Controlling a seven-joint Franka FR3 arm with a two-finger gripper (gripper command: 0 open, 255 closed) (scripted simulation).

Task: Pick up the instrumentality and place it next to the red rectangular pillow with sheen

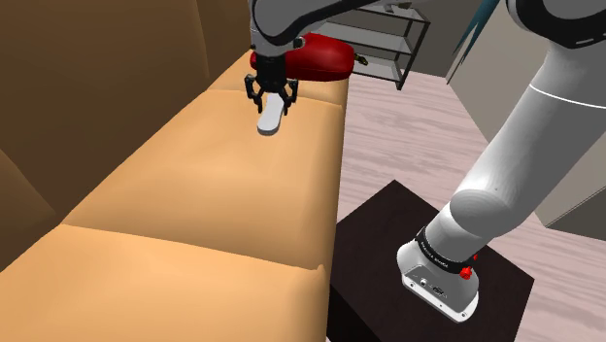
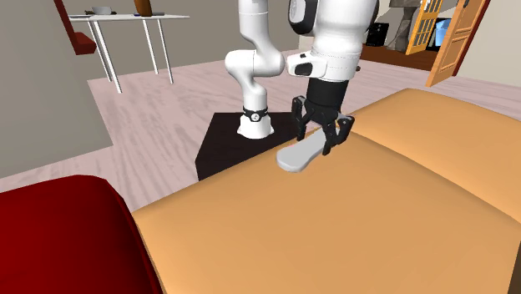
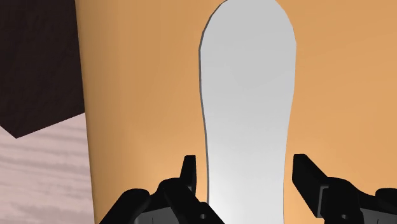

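A flat, elongated pale grey object (image 3: 245, 95), rounded at its far end, lies on the tan sofa seat (image 1: 194, 194). My gripper (image 3: 245, 173) is open, and its black fingers (image 3: 188, 175) straddle the near end of the object with a small gap on each side. In the shoulder view the gripper (image 1: 271, 95) hangs right over the object (image 1: 269, 119), close to the glossy red pillow (image 1: 325, 56) at the far end of the seat. The second exterior view has the gripper (image 2: 321, 138) above the object (image 2: 296, 157), with the red pillow (image 2: 67, 238) at the near left.
The sofa's tan backrest (image 1: 107, 68) rises along the shoulder view's left. My dark stand (image 1: 408, 253) sits beside the seat's front edge on a pale wooden floor (image 1: 408, 136). A wire shelf (image 1: 388, 44) stands behind the pillow, and a white table (image 2: 125, 33) is far off.
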